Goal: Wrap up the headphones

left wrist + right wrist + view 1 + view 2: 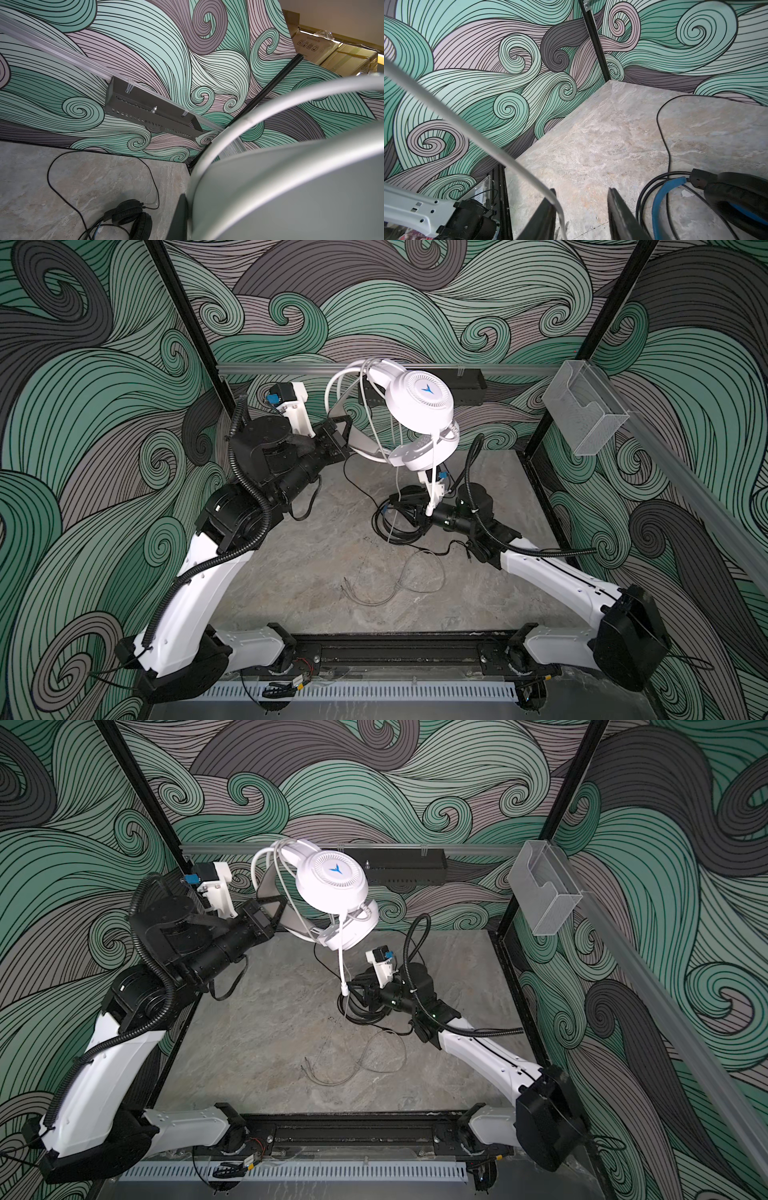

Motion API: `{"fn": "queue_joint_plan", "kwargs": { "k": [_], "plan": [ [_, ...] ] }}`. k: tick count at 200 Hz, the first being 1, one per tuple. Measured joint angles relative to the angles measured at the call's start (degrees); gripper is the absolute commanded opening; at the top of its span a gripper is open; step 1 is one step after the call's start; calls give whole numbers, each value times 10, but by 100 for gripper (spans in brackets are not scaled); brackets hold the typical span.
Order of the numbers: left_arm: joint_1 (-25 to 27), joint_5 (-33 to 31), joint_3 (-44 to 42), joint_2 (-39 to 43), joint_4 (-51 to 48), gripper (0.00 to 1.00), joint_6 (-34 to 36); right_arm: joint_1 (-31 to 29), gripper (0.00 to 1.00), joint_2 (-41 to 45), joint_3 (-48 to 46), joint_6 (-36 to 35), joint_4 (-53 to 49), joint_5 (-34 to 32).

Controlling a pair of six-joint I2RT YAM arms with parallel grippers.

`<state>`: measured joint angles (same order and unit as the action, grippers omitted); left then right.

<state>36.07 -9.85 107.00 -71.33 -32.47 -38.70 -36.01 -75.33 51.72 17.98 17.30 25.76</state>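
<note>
**Left hand:** My left hand (345,435) is closed tight on the grey inner band of the white headset (419,406). It holds the headset in the air at the upper centre of both top views, clear of the desk (299,572). In the left wrist view the band fills the lower right of the frame and hides the fingers.

**Cable:** The white cable (433,472) hangs from the lower ear cup down to my right hand (405,508), which sits at centre frame, high over the desk. Its thin tail lies in loose loops on the desk at lower centre.

**Right hand:** In the right wrist view the fingers (544,214) stand apart with bare desk between them. The cable comes in from the upper left and bends over the inner edge of one finger. It appears to rest there rather than be pinched.

**Black headset:** The black headset (737,191) lies on the desk below the right hand, with its black cord coiled around it.
</note>
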Motion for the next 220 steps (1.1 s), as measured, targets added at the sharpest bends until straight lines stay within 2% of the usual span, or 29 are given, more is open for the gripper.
{"fn": "queue_joint_plan", "kwargs": {
  "k": [56,86,104,174,220],
  "plan": [
    [0,0,0,0,2,0,-6,-4,47,-27,16,16,23,5],
    [0,0,-3,0,4,0,-10,-12,35,-43,19,27,40,16],
    [0,0,-3,0,4,0,-10,-17,32,-55,19,33,44,21],
    [-4,1,-3,0,4,0,-19,-24,25,-102,19,60,76,40],
    [-14,1,-3,-1,4,0,-29,-30,7,-110,13,71,94,47]
  ]
}}
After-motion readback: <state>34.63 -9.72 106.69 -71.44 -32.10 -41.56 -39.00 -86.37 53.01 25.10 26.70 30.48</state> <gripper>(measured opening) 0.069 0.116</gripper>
